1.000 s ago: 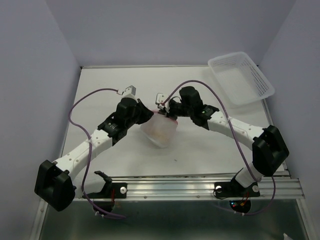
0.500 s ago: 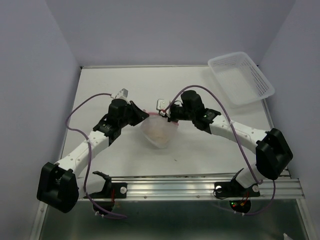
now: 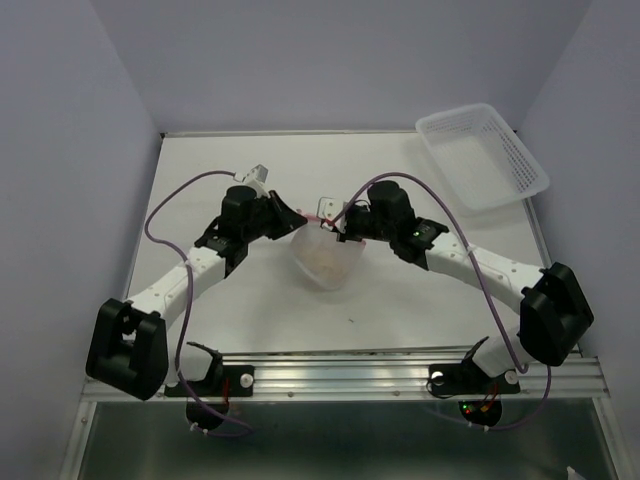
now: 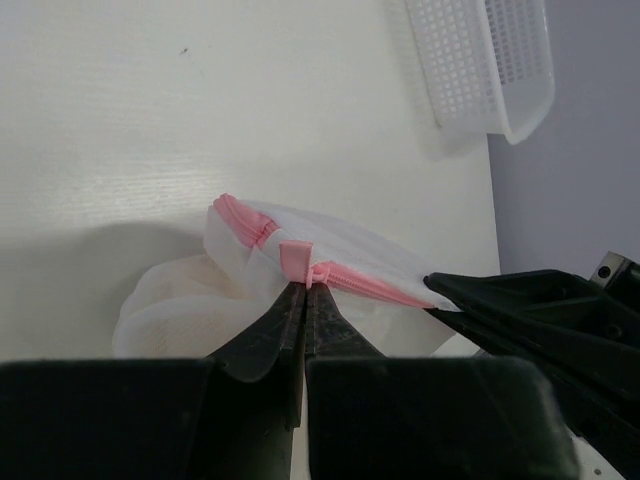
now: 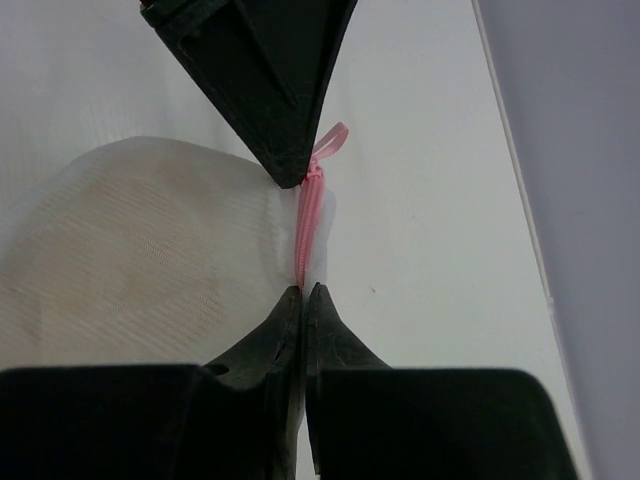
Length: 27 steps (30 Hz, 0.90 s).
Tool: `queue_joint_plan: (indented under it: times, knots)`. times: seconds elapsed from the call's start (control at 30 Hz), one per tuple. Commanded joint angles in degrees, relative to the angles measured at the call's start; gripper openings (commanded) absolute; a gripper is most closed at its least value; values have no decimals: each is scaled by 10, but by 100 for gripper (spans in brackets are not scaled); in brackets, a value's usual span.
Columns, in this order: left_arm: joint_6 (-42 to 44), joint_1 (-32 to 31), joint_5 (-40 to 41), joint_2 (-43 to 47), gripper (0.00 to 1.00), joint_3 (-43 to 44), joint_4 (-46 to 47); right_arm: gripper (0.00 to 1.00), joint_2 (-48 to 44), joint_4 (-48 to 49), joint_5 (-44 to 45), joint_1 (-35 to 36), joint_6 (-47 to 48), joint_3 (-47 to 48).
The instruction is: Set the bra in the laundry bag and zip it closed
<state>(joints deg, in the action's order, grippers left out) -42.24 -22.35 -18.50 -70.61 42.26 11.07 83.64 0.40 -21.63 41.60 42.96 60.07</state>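
Observation:
The laundry bag (image 3: 322,260), a white mesh pouch with a pink zipper rim, hangs over the table's middle between both grippers. The peach bra (image 5: 120,265) shows faintly through the mesh inside it. My left gripper (image 3: 296,225) is shut on the pink zipper pull (image 4: 297,262) at the bag's top edge (image 4: 340,250). My right gripper (image 3: 338,234) is shut on the zipper rim (image 5: 306,225) from the other side, its fingertips (image 4: 500,295) close to the left ones. In the right wrist view the left fingers (image 5: 270,90) sit just beyond the pink zipper line.
A white slotted plastic basket (image 3: 482,156) stands at the back right corner, also in the left wrist view (image 4: 480,60). The metal rail (image 3: 400,372) runs along the near edge. Purple cables loop over both arms.
My left wrist has moved only slightly while staying shut on the zipper pull. The bag has turned slightly to the right. The right gripper has held its grip.

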Motion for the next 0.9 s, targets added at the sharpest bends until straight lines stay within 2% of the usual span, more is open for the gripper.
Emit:
queue_joint_plan:
  times: [0.0,0.17,0.33,0.5,0.6,0.77,0.8,0.83,0.87]
  knots:
    - [83,35,81,-62,0,90,8,3,-4,-22,78,-13,53,46]
    - [104,35,60,-125,0,171,52,4,6,-26,105,-44,93,88]
    - [144,35,33,-183,0,258,42,8,36,-42,127,-58,120,123]
    - [148,35,20,-248,0,274,97,12,79,-37,142,-58,103,130]
    - [136,41,0,-292,0,274,118,14,113,-32,180,-58,96,131]
    - [117,42,-22,-295,0,234,163,25,120,-36,173,-58,56,124]
    - [117,42,-22,-281,0,212,170,30,115,-41,140,-58,44,119]
    - [117,42,-17,-272,0,202,177,42,108,-41,120,-58,33,115]
    - [117,42,-14,-265,0,193,178,50,92,-40,100,-58,10,111]
